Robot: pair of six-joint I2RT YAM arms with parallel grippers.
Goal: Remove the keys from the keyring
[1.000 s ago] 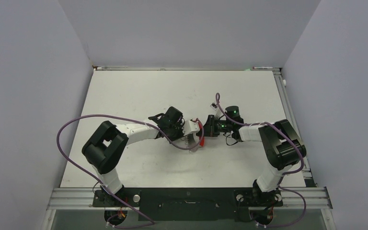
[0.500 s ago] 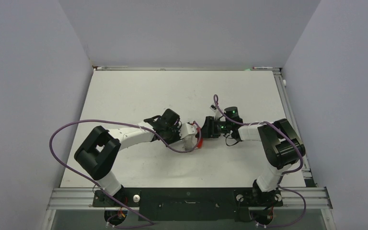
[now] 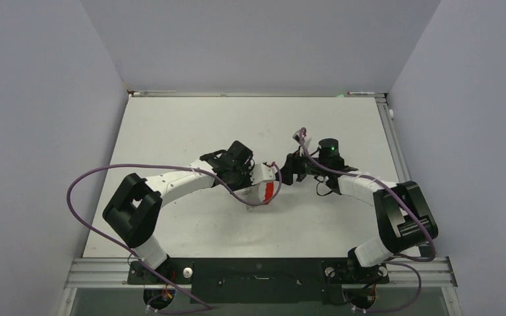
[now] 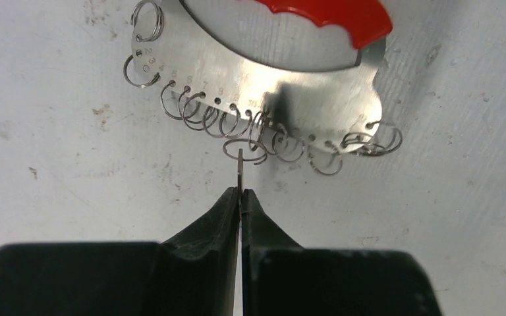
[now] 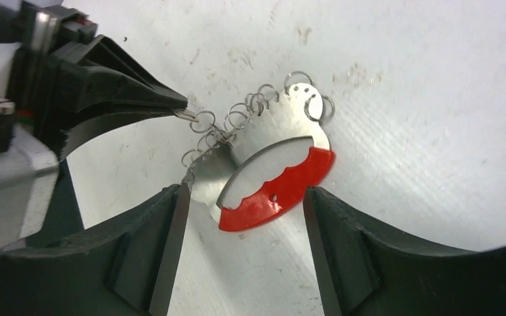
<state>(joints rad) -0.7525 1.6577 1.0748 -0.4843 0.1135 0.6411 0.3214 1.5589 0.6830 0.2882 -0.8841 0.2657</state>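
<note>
Big change: the right gripper [image 5: 245,191] is spread wide now, where a second back it's clamped shut on the red end of the keyring [image 5: 273,141]. Its fingers sit clear of the plate, which lies beyond their tips, and it looks to me like a release, not a grip. That arm also swings round a bit in the overhead view.

The keyring is really a flat silver plate with a red grip [image 4: 329,16] along one edge and a row of small wire rings [image 4: 191,108] through holes in the opposite, scalloped edge. It sits low over the table [image 4: 72,184], right between the two grippers.

On the scalloped side, the left gripper [image 4: 240,192] is pinched fully shut on a thin metal sliver [image 4: 239,172] hanging off one ring near the middle of the row. I'd guess it's one of the keys seen edge-on, but can't say for sure.

For the task, nothing braces the plate right now, so only the left holds anything. My guess is the right is regripping for a better hold. Pull before that and the whole plate probably just drags along.
</note>
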